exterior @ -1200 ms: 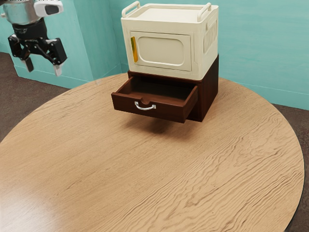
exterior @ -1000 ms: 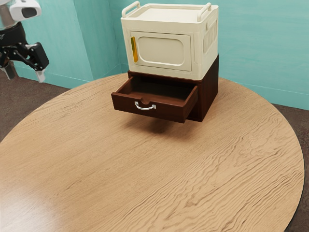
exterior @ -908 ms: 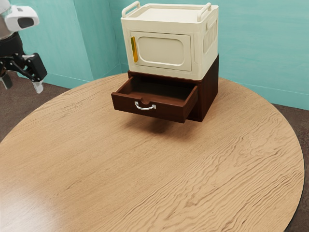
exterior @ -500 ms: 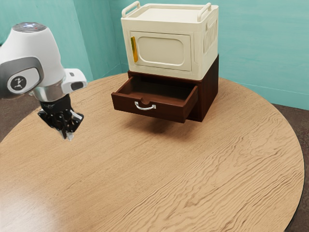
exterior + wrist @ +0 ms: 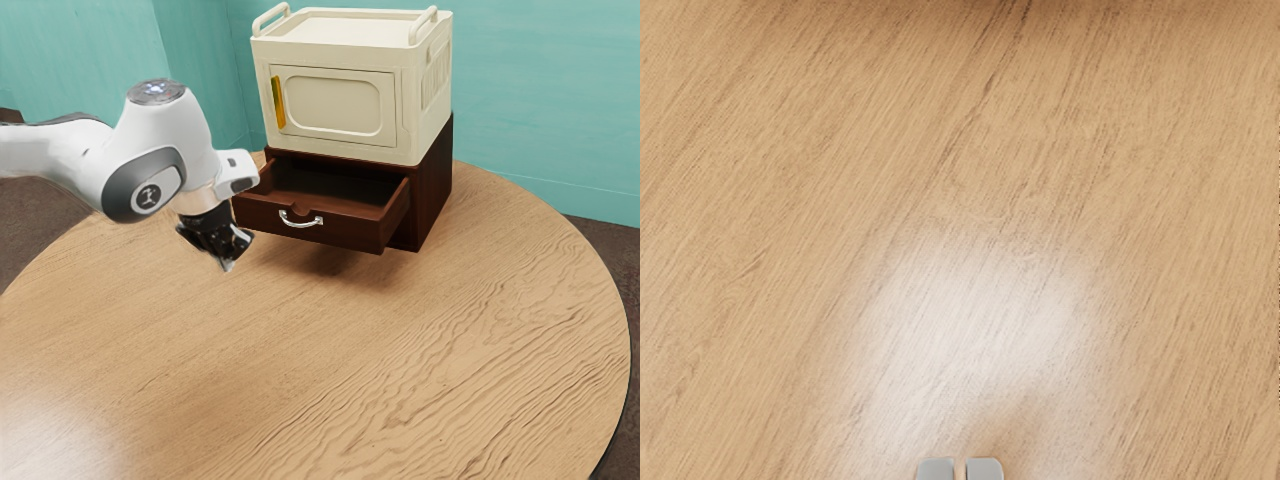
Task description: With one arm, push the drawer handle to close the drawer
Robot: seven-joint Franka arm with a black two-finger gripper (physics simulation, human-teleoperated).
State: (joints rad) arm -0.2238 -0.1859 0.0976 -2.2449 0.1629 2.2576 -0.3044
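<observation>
- Black two-finger gripper (image 5: 226, 266): fingertips drawn together with a sliver between, grasping nothing, near the drawer front.
- Dark wooden drawer (image 5: 350, 231): pulled out of its cabinet (image 5: 434, 190), beneath the cream box (image 5: 385, 148).
- Silver handle (image 5: 302, 222): on the drawer's front, apart from the gripper.

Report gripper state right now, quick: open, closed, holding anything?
Gripper: closed, fingertips drawn together with only a sliver between them, holding nothing; not on the drawer handle.
</observation>
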